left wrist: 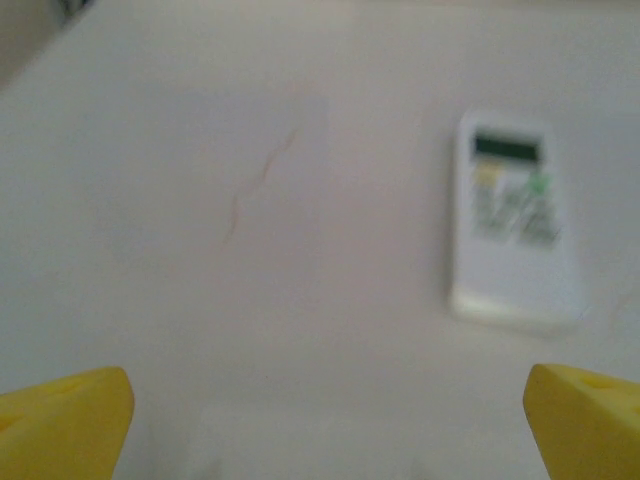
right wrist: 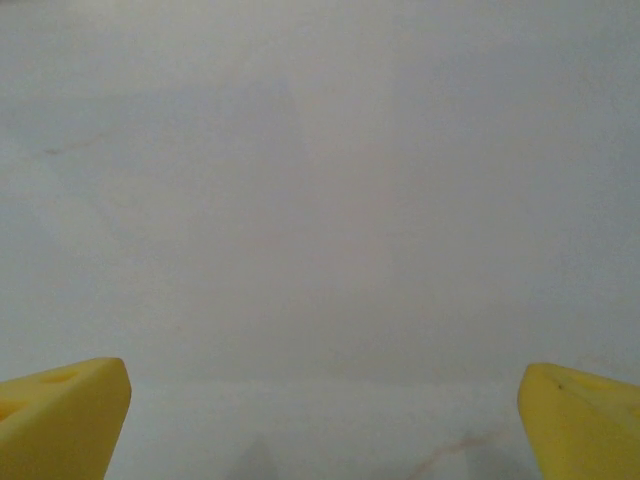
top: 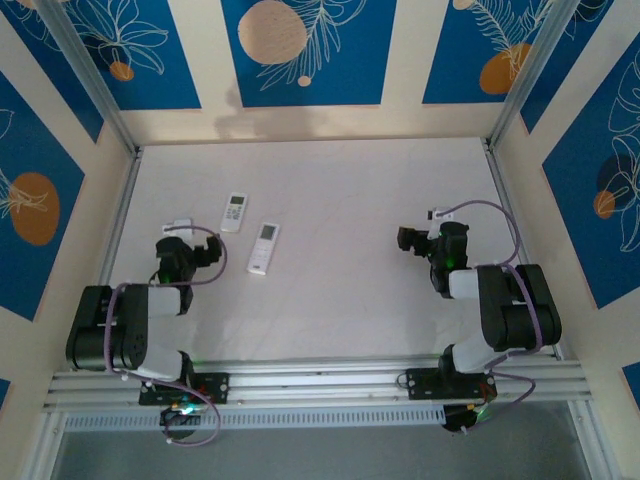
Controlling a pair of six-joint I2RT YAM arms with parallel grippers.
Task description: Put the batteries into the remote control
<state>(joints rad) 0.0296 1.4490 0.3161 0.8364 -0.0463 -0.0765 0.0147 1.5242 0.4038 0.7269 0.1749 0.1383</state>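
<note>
Opening stage, nothing picked up yet. The left end effector (left wrist: 325, 425) hangs low over the counter (top: 360, 190), fingers spread wide and empty. The right end effector (right wrist: 320, 420) gapes just the same over bare surface on the right. Two white remotes lie left of centre, close to the left arm: the far remote (top: 234, 212) and the near remote (top: 263, 248). The batteries are too small to pick out. This looks like the approach. Next, I'd say, the left arm must reach a remote and get at its back.
</note>
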